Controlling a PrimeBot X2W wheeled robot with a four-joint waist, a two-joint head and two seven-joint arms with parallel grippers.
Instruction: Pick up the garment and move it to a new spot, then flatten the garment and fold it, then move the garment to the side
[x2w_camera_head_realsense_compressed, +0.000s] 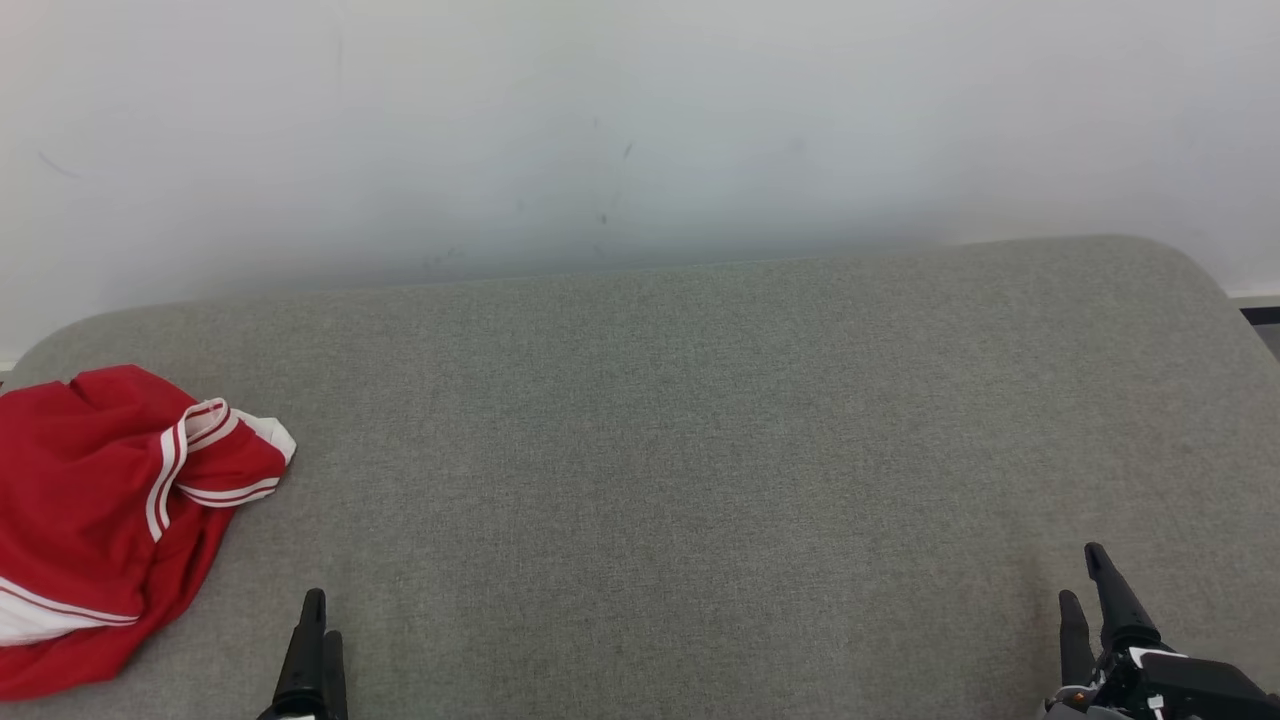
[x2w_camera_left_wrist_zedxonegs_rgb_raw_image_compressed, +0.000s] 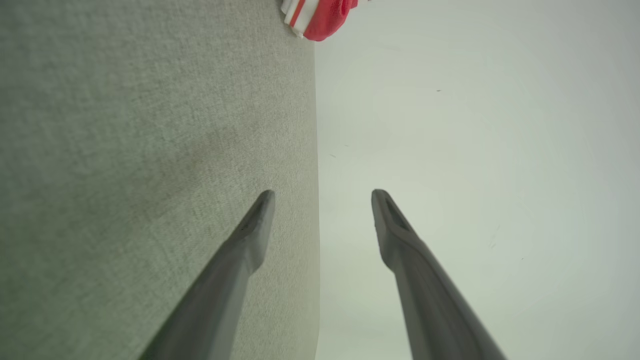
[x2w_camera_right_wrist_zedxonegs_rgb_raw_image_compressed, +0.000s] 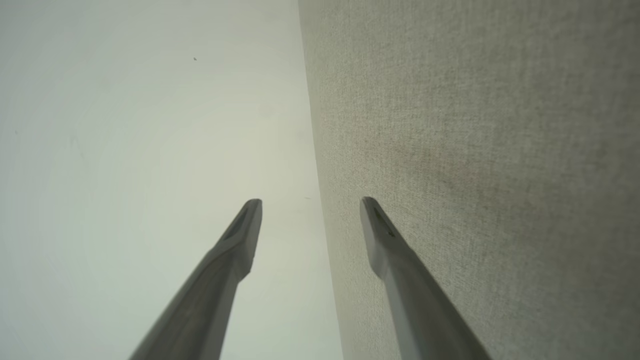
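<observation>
Left gripper (x2w_camera_head_realsense_compressed: 322, 615) and right gripper (x2w_camera_head_realsense_compressed: 1082, 572) hover wide open, holding nothing, over the grey cushion (x2w_camera_head_realsense_compressed: 650, 450); the red garment (x2w_camera_head_realsense_compressed: 90, 480) (crumpled) lies left.

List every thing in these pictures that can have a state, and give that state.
Red garment with white stripes: crumpled, unfolded, lying at the left end of the grey fabric surface.
Left hand, two dark fingers: open, empty, clear of the garment.
Right hand, two dark fingers: open, empty.
</observation>
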